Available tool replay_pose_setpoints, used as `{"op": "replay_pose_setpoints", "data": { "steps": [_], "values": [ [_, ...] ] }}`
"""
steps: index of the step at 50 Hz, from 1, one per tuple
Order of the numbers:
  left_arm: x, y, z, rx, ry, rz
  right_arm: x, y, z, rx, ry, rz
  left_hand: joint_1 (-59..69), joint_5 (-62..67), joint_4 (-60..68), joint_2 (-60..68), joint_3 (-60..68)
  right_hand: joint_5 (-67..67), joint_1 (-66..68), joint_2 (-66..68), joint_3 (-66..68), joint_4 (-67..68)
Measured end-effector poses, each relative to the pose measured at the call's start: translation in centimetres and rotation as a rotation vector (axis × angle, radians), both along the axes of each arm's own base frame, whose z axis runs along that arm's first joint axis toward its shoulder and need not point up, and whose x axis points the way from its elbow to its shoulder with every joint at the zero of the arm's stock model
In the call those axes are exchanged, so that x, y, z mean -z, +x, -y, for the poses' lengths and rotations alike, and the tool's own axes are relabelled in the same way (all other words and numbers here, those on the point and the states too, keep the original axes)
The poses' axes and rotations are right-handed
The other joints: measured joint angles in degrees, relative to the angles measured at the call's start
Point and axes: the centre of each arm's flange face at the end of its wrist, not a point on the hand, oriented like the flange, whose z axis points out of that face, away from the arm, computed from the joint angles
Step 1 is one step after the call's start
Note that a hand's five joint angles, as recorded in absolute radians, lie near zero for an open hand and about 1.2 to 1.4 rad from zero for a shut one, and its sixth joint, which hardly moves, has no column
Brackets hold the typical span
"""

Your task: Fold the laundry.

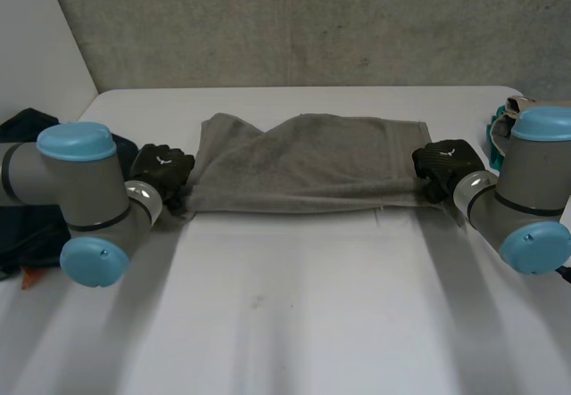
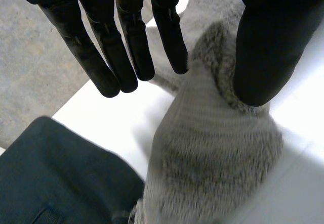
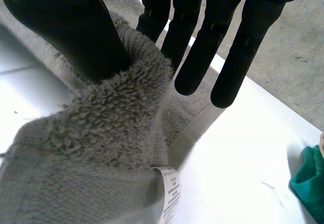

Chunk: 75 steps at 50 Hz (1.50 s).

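The near half of the table (image 1: 268, 324) lies bare and open to either hand. The towel (image 1: 312, 168) spans the middle, between the left hand (image 1: 161, 170) and the right hand (image 1: 443, 165). Behind it a bare strip runs to the wall (image 1: 312, 20). A dark cloth (image 1: 22, 127) crowds the left arm's side, and a teal cloth (image 1: 493, 135) crowds the right's.
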Motion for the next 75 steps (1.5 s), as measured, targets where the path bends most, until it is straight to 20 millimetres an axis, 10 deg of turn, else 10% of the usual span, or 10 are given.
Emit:
{"op": "replay_pose_setpoints", "data": {
  "steps": [14, 18, 26, 40, 55, 75],
  "values": [
    [0.0, 3.1, 0.2, 0.007, 0.148, 0.032, 0.3, -0.9, 0.7, 0.016, -0.005, -0.022, 2.35, 2.47, 2.33, 2.13, 2.08, 0.0, 0.0, 0.0, 0.0, 0.0],
    [-0.1, 3.7, 0.5, 0.017, 0.172, 0.018, 0.4, -0.9, 0.8, 0.015, -0.006, -0.024, 25.22, 24.31, 24.59, 24.27, 23.79, 0.0, 0.0, 0.0, 0.0, 0.0],
    [-0.9, 3.4, 0.4, 0.039, 0.166, -0.003, -0.8, -1.1, 1.4, 0.033, -0.006, -0.005, 25.21, 25.52, 26.88, 26.52, 25.94, -53.4, -51.41, -54.0, -53.79, -53.93],
    [-3.9, 3.1, -0.4, 0.024, 0.13, -0.084, -6.0, -6.7, 0.6, 0.073, 0.108, -0.076, 25.22, 25.52, 26.91, 26.52, 25.94, -45.21, -42.85, -45.53, -45.88, -46.46],
    [-7.5, 3.4, 0.2, -0.007, 0.066, -0.187, -2.2, -9.2, -3.9, -0.036, 0.233, -0.076, 25.21, 25.52, 26.92, 26.52, 25.94, -30.66, -28.74, -31.29, -31.39, -31.92],
    [-9.5, 2.9, 0.4, -0.011, 0.051, -0.23, 0.3, -7.1, -6.4, 0.106, 0.234, 0.118, 25.21, 25.52, 26.94, 26.53, 25.94, -47.79, -43.26, -45.16, -46.62, -47.2]
  ]
}}
